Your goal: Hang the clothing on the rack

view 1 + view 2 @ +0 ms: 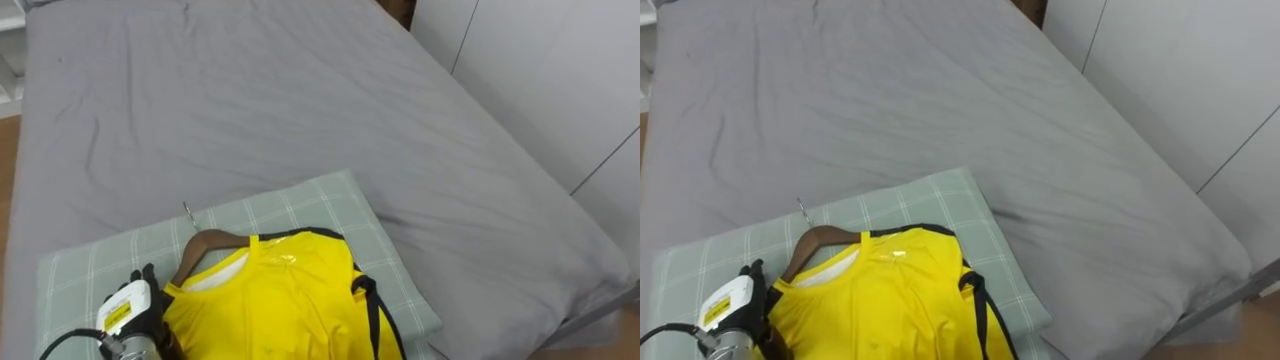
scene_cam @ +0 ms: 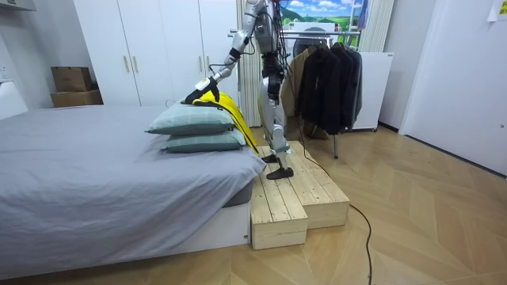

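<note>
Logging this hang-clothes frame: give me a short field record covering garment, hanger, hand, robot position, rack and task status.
garment: yellow shirt with black trim, lying on the top pillow
hanger: wooden hanger inside the shirt's neck, its hook resting on the pillow
hand: left hand at the shirt's shoulder, by the hanger's end; grip unreadable
robot position: standing on a wooden platform beside the bed, left arm reaching over the pillows
rack: clothes rack with dark jackets, behind the robot
status: shirt not yet on the rack
</note>
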Motion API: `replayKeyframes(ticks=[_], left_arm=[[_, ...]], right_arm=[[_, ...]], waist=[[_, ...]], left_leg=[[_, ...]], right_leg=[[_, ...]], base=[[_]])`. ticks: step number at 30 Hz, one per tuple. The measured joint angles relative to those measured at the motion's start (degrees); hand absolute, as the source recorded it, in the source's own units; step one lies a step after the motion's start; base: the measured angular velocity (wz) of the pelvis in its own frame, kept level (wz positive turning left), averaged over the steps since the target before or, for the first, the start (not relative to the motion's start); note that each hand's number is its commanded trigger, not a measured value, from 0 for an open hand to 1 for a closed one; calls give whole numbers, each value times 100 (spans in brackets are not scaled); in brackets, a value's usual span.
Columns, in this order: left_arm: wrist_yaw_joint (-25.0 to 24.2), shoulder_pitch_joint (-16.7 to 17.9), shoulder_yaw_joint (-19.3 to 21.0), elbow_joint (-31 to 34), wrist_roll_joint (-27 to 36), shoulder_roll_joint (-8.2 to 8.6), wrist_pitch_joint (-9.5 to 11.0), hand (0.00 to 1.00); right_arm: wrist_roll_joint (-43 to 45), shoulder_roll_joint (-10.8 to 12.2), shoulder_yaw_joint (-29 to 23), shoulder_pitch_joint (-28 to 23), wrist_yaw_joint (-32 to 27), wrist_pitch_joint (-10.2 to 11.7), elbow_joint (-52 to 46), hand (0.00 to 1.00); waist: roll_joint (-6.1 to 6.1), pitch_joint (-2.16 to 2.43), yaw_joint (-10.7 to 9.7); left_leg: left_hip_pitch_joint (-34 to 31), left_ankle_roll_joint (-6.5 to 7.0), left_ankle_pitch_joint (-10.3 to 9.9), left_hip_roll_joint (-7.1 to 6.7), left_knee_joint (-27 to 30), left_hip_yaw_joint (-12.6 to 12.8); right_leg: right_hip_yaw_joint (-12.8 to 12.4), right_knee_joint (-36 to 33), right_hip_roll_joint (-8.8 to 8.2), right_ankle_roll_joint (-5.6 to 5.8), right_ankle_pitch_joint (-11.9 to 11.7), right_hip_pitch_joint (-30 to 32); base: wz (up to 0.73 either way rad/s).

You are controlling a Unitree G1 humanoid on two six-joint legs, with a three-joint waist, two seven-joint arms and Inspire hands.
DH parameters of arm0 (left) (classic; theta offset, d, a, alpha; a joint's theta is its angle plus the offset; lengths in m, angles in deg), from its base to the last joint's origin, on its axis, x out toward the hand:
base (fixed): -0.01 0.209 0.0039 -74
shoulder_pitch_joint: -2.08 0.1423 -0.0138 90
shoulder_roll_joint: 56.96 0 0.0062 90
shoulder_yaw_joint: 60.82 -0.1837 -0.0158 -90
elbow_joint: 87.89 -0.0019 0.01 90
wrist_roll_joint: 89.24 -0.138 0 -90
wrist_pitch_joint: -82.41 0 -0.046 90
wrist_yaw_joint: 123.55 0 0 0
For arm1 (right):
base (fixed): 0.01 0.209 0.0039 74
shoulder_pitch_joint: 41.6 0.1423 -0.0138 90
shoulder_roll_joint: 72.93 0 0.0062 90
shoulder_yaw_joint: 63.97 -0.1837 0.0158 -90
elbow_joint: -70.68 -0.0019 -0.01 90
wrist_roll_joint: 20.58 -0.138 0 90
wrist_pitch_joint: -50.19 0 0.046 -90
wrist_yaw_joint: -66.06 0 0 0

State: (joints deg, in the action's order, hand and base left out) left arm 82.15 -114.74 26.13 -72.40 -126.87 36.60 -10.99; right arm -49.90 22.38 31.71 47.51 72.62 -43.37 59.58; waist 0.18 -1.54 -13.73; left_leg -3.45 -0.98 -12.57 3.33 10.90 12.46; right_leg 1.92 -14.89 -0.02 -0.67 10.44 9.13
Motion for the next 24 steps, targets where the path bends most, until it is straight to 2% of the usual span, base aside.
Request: replayKeyframes(ticks=[5, 11, 16, 21, 23, 24], left_arm=[[-8, -28, 1, -25, 0, 4, 27, 0], [-7, -161, -122, -94, 319, 26, 29, 0], [17, -168, -119, -94, 329, 24, 29, 0], [20, -223, -104, -129, 336, 19, 29, 0], [20, -248, -106, -137, 337, 19, 40, 8], [21, -250, -115, -137, 369, 15, 66, 19]], right_arm=[[7, -2, 215, 39, -6, 105, 7, 0], [10, -18, 688, 262, -116, 110, 135, 0], [13, -13, 882, 317, -216, 105, 144, 0], [16, 1, 941, 308, -219, 99, 146, 0], [17, 15, 941, 308, -219, 99, 146, 0], [15, 25, 942, 309, -219, 104, 145, 0]], waist=[[-25, -16, -1], [-68, -33, 8], [-90, -31, 10], [-199, -33, 115], [-261, -31, 146], [-296, -28, 163]], left_leg=[[-28, 0, 0, 3, 35, -7], [-111, 0, 0, 1, 39, 1], [-191, 0, 0, 2, 39, 1], [-212, 0, 0, 3, 39, 18], [-214, 0, 0, 5, 40, 18], [-217, 0, 0, 5, 39, 16]], right_leg=[[6, 5, -2, 0, 0, 8], [11, 3, -6, 0, 0, 83], [11, 3, -4, -1, -1, 168], [-5, 2, 0, -2, -1, 194], [-4, 4, 1, -2, -1, 194], [-2, 6, 0, -2, -1, 193]], base=[[1], [1], [0], [-1], [0], [0]])
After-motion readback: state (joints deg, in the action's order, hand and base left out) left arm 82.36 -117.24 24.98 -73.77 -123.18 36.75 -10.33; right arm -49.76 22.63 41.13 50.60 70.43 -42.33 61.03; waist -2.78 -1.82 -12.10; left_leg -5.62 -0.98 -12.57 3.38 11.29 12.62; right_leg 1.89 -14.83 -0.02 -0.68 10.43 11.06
